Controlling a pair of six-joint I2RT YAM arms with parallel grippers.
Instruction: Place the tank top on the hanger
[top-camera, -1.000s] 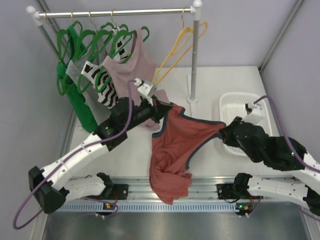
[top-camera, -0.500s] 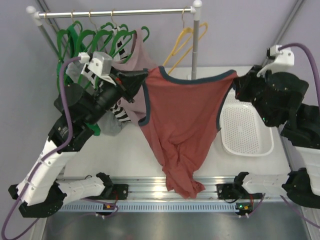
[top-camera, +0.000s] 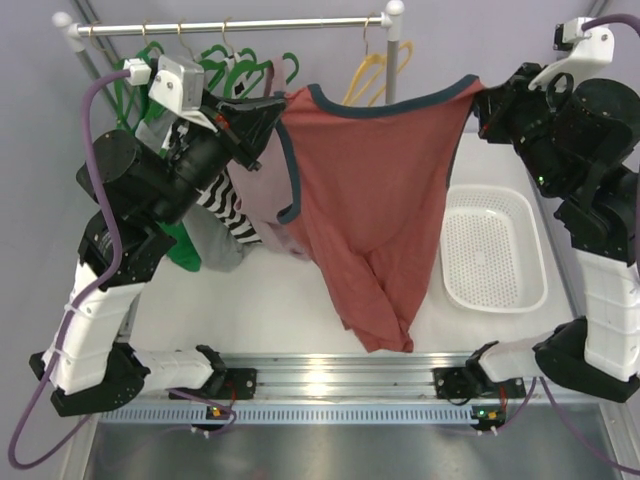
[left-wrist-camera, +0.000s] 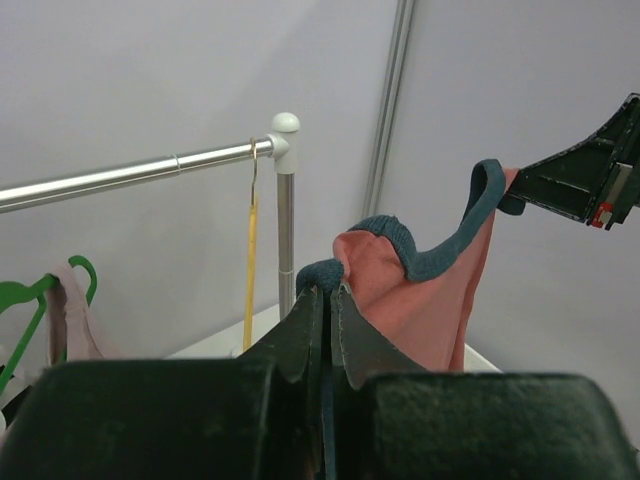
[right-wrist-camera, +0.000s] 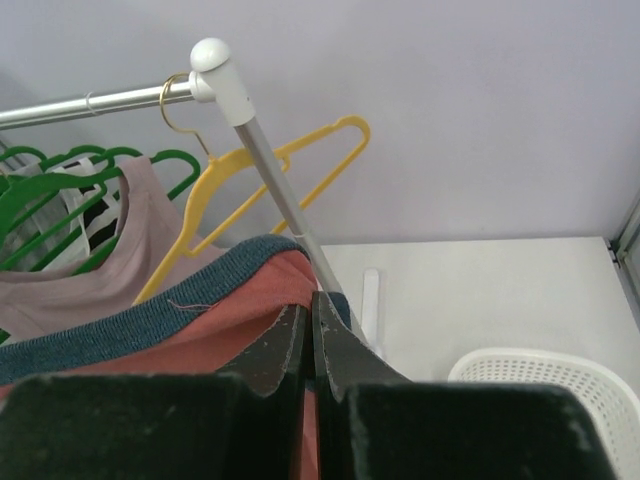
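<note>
The rust-red tank top (top-camera: 375, 200) with navy trim hangs spread in the air between my two grippers, its hem dangling over the table. My left gripper (top-camera: 278, 105) is shut on the trim of one shoulder (left-wrist-camera: 340, 268). My right gripper (top-camera: 478, 98) is shut on the other shoulder (right-wrist-camera: 290, 262). The yellow hanger (top-camera: 372, 70) hangs bare by its hook on the rail, just behind the top's stretched neckline. In the left wrist view the hanger (left-wrist-camera: 250, 260) shows edge-on left of my left gripper (left-wrist-camera: 328, 290). In the right wrist view the hanger (right-wrist-camera: 260, 170) lies beyond my right gripper (right-wrist-camera: 311, 305).
A silver rail (top-camera: 230, 25) on an upright post (top-camera: 392, 70) carries green hangers (top-camera: 200, 70) with a dusty-pink top (top-camera: 262, 190), a striped top (top-camera: 225, 205) and a green garment (top-camera: 180, 245). A white perforated basket (top-camera: 495, 250) sits on the table at right.
Both arms have risen to rail height and drawn apart. The tank top went up with them and now hangs stretched wide in front of the yellow hanger.
</note>
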